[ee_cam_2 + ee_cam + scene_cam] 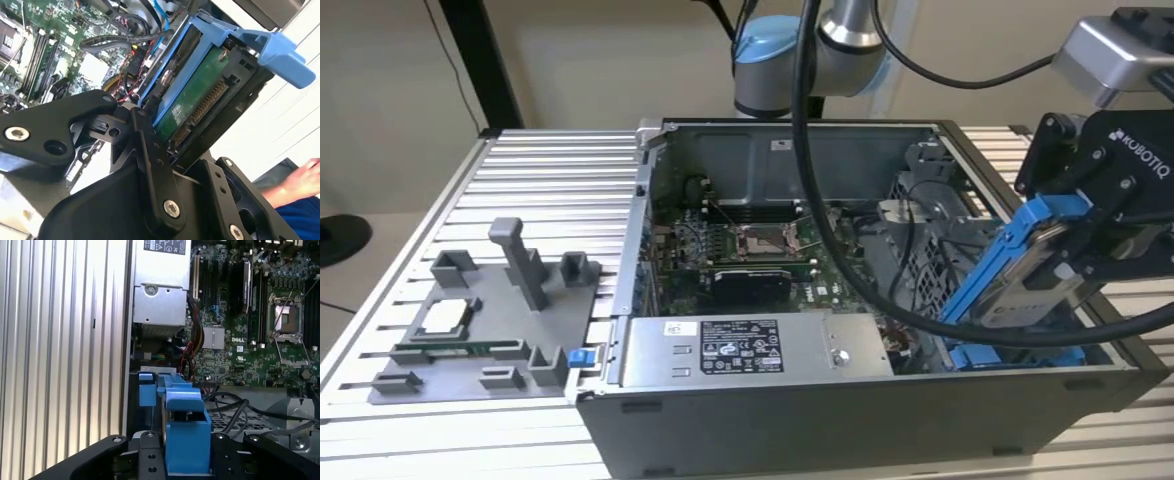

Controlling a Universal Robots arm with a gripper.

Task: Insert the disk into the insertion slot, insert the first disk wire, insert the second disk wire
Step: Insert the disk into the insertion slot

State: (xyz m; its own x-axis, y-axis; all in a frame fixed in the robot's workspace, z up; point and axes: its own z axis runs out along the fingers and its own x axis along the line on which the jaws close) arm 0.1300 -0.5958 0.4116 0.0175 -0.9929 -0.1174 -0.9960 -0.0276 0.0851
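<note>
My gripper [1078,250] is shut on the disk [1025,285], a silver drive in a bright blue caddy. I hold it tilted above the open computer case [854,420], at the exterior view's right. The insertion slot [1014,356], with its blue rails, lies just below the disk's lower end inside the case. In the second wrist view the disk's green underside [200,102] and connector show between the black fingers [150,150]. In the first wrist view the blue caddy [186,435] hangs over a blue tab of the slot [146,392]. Red and black cables [131,75] lie nearby; which are the disk wires I cannot tell.
A silver power supply box [747,352] sits at the case's front, with the motherboard [747,250] behind it. Thick black cables [854,260] cross the case. A grey fixture [480,320] with small parts stands at the exterior view's left. A person's hand [302,182] shows in the second wrist view.
</note>
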